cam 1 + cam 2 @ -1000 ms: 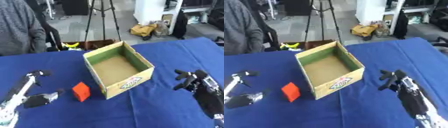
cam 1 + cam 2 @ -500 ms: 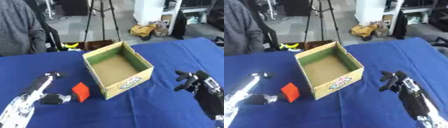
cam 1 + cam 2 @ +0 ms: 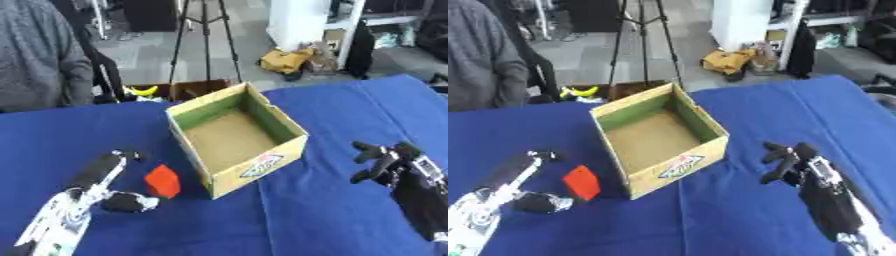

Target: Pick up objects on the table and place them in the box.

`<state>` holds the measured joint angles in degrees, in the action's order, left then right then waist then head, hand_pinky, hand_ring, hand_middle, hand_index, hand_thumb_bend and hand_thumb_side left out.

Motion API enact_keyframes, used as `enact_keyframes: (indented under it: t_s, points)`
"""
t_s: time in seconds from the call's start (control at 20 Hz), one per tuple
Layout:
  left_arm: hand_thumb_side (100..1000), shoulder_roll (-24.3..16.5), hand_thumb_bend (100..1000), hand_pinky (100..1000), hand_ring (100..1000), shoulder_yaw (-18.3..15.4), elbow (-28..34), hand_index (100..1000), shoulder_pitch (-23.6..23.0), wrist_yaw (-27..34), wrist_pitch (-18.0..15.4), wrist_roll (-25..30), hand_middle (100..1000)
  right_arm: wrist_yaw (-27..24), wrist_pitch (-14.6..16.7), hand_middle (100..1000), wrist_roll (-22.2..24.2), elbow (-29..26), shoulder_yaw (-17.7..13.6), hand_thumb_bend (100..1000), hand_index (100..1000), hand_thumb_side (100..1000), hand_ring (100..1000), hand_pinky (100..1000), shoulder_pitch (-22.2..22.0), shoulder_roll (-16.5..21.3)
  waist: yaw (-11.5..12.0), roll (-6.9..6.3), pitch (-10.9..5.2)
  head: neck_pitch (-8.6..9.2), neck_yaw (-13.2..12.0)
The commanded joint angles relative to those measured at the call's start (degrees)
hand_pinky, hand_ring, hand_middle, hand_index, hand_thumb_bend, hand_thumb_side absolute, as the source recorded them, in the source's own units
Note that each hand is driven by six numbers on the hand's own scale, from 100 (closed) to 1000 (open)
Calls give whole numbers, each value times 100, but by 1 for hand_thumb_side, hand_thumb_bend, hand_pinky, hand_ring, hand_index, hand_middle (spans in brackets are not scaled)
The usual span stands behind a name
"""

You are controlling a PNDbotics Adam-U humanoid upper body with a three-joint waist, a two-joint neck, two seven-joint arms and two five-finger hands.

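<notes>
We see the red block [image 3: 163, 181] just left of the open box [image 3: 236, 137] mid-tabletop. Our left hand [image 3: 109, 177] spreads open right beside the block, while our right hand [image 3: 389, 162] hovers near the right edge, fingers loosely apart, empty.

Open box [image 3: 236, 140] at centre on the blue tabletop [image 3: 289, 215]; red block [image 3: 162, 181] left; left hand [image 3: 109, 187] lower left, right hand [image 3: 389, 162] lower right.

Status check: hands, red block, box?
Left hand open beside red block, not gripping it. Right hand idle, fingers relaxed, right of box. Box open, nothing visible inside. Nothing between block and box.
</notes>
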<state>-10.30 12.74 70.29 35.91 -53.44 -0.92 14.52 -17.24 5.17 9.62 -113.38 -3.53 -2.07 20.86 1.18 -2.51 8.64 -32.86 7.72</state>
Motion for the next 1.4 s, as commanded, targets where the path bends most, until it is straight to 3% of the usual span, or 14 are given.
enact_keyframes:
  t_s: [0.05,0.65,1.05,1.1,1.15,1.2,1.3,1.4]
  points:
    - [499,90,738,693,823,-118,-102,830,138,-503,-75,-61,730,-8,10,591,15,-121,-18,100,466,889,956,563,32,49,-8,19,-63,-12,-17]
    - [542,369,724,676,806,-332,-685,814,263,-966,-3,-139,706,30,-26,591,40,-121,11,100,465,894,956,564,46,33,-83,-7,-49,-28,-47]
    - [537,428,618,599,758,-397,-803,735,273,-866,195,-477,630,29,-46,590,45,-121,19,100,465,898,956,564,48,31,-120,-22,-57,-23,-39]
    - [515,430,541,585,746,-395,-807,719,274,-848,215,-524,616,29,-48,590,45,-121,19,100,465,898,956,564,50,31,-123,-24,-58,-22,-35]
    - [512,432,530,584,745,-394,-809,717,275,-831,236,-571,615,27,-50,590,44,-121,18,100,465,898,956,564,52,32,-127,-26,-58,-22,-32]
    - [509,433,407,571,737,-394,-809,703,275,-814,258,-615,604,25,-51,590,43,-121,17,100,465,899,956,564,52,33,-130,-27,-59,-22,-28]
    - [494,431,281,566,734,-392,-806,696,270,-767,299,-691,598,24,-53,590,42,-121,15,100,465,901,956,564,50,34,-132,-31,-59,-22,-20]
    - [497,427,240,565,739,-386,-805,695,259,-704,314,-701,598,27,-57,589,38,-121,12,100,465,901,956,564,48,33,-132,-34,-61,-23,-11]
